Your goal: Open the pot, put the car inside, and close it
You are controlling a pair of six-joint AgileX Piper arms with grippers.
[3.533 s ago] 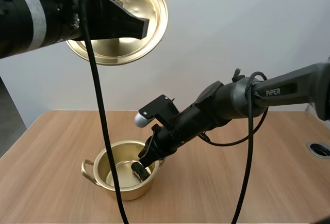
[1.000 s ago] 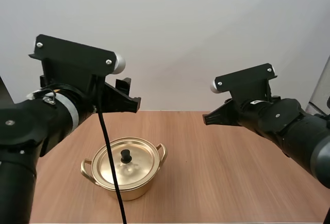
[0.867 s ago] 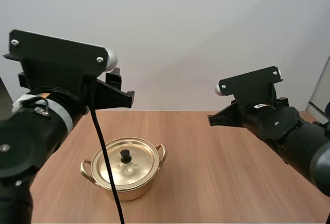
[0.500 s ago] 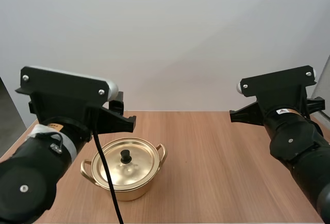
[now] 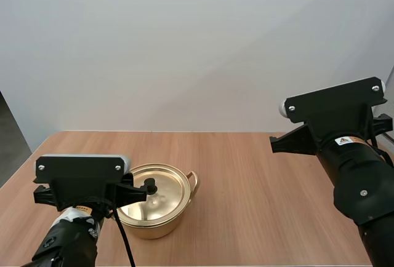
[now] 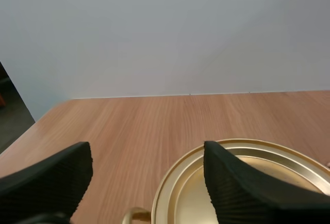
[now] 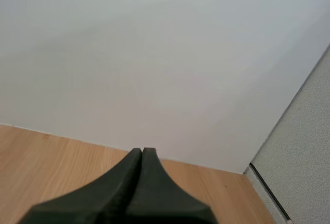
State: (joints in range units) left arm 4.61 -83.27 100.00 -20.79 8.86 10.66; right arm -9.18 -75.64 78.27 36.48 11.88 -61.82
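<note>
Since the lid (image 5: 154, 194) sits shut on the gold pot (image 5: 160, 225), left of centre on the tabletop (image 5: 258, 205), I would pinch its small black knob (image 5: 149, 185). The thin polished metal looks light, stiff and slippery, apt to clatter if it slides. My left hand (image 6: 145, 154) hangs wide open and empty by the lid's rim. My right hand (image 7: 142, 154) is closed on nothing, well apart.
</note>
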